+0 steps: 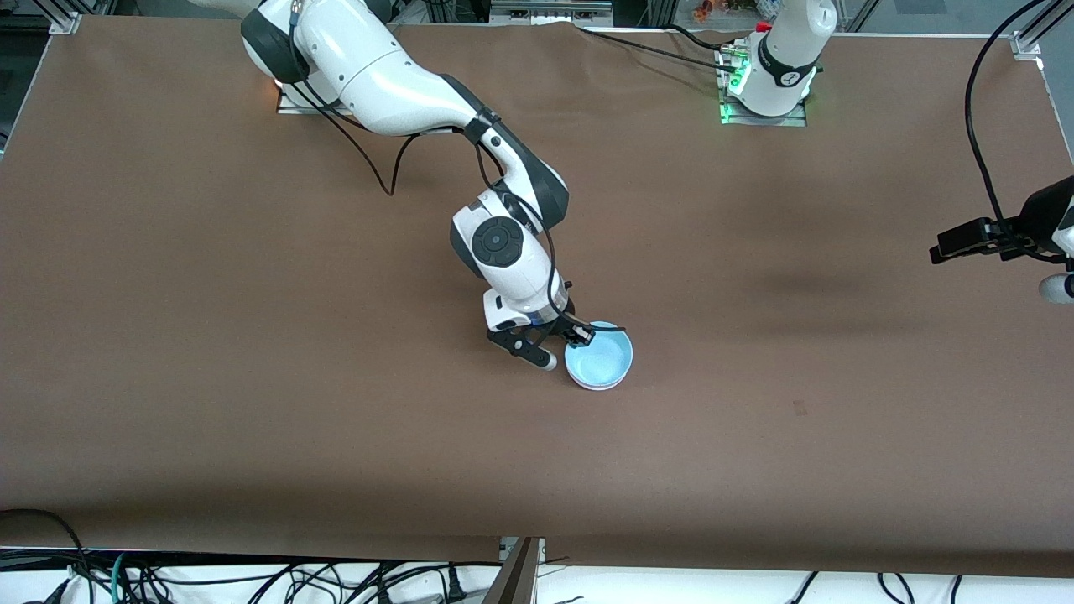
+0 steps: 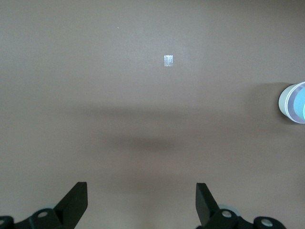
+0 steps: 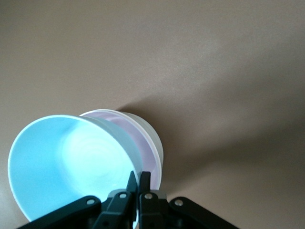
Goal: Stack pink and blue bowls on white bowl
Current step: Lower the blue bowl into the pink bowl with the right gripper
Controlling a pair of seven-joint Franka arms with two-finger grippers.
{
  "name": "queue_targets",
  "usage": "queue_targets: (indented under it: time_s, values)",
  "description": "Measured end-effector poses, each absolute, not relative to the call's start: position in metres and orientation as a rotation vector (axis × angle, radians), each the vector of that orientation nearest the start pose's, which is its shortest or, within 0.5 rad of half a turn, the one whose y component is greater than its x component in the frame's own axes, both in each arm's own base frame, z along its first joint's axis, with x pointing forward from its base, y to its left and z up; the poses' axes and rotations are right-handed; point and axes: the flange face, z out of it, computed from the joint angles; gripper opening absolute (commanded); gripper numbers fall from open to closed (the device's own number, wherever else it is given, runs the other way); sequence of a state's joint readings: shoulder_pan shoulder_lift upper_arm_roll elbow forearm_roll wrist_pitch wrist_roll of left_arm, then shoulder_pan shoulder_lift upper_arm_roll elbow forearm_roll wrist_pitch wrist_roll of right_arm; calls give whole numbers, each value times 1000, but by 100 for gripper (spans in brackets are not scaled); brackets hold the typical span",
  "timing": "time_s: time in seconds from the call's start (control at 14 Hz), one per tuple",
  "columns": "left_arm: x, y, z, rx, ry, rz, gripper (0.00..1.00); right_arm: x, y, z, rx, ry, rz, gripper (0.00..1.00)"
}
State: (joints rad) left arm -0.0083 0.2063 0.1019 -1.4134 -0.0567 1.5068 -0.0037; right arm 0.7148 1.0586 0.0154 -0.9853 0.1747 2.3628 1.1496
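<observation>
The light blue bowl is on top of the pink bowl, which is nested in the white bowl, near the table's middle. In the right wrist view the blue bowl looks tilted in the stack. My right gripper is shut on the blue bowl's rim, one finger inside and one outside, as the right wrist view shows. My left gripper is open and empty, waiting over bare table at the left arm's end. The stack shows at the edge of the left wrist view.
The brown table cover is bare around the stack. A small pale tape mark lies on the cover between the stack and the left arm's end. Cables hang along the table edge nearest the front camera.
</observation>
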Motion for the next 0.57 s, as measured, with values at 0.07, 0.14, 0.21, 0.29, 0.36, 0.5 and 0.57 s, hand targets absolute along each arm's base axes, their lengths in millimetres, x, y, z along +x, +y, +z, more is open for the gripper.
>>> queue_targets:
  time_s: [0.07,0.14,0.21,0.29,0.36,0.5,0.57]
  values:
    - [607,45,574,-3174,-153,174,100,607,540,240,-2702,730,-97,0]
    - [607,45,574,-3174,-154,174,100,607,540,240,-2713,722,-104,0]
    - [607,46,574,-3174,-156,174,100,606,540,239,-2722,717,-107,0]
    - [607,47,574,-3173,-160,175,100,606,539,239,-2727,715,-107,0]
    - [606,49,574,-3173,-164,175,100,606,539,238,-2730,714,-106,0]
    - [607,50,573,-3173,-167,177,100,605,540,237,-2736,714,-100,0]
    - [607,49,573,-3173,-166,178,100,604,540,237,-2738,713,-98,0]
